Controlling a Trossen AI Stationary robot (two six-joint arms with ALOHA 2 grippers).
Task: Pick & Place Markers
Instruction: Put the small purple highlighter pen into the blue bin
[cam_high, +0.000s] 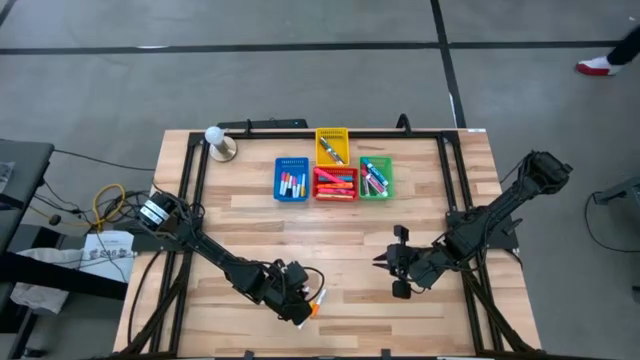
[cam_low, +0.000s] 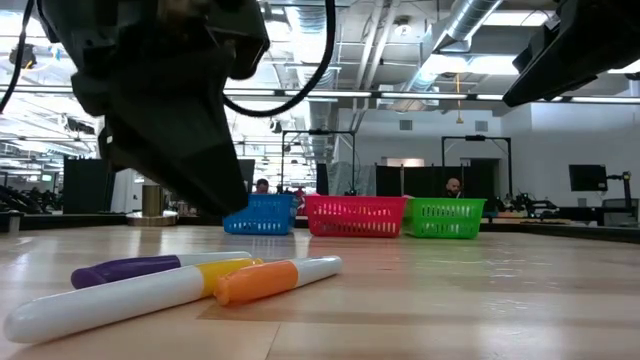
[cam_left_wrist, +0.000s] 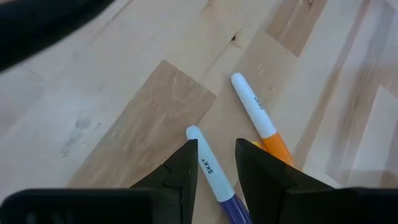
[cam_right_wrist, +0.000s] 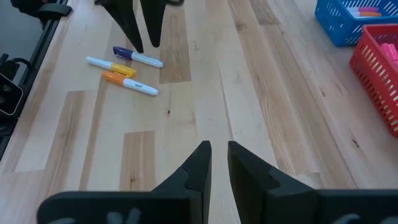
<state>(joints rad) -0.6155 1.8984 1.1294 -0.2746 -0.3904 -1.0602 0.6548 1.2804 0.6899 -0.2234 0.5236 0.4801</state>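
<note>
Four small baskets sit in a cluster at the far middle of the wooden counter. The blue basket holds a few markers with white barrels and red and orange ends. The red basket beside it is filled with red and pink markers. The green basket holds several markers in mixed colours, pink and blue among them. The yellow basket, behind the red one, has a couple of markers lying in it.

Three loose markers lie close together near the counter's front edge: a purple marker, an orange marker and a yellow marker.

The left claw is down over this group, its fingers apart on either side of the purple marker's white barrel, not closed on it. The right claw hangs above bare counter to the right of centre, well apart from the loose markers and the baskets, its fingers a narrow gap apart and holding nothing.

A white ball on a small stand sits near the far left corner.
</note>
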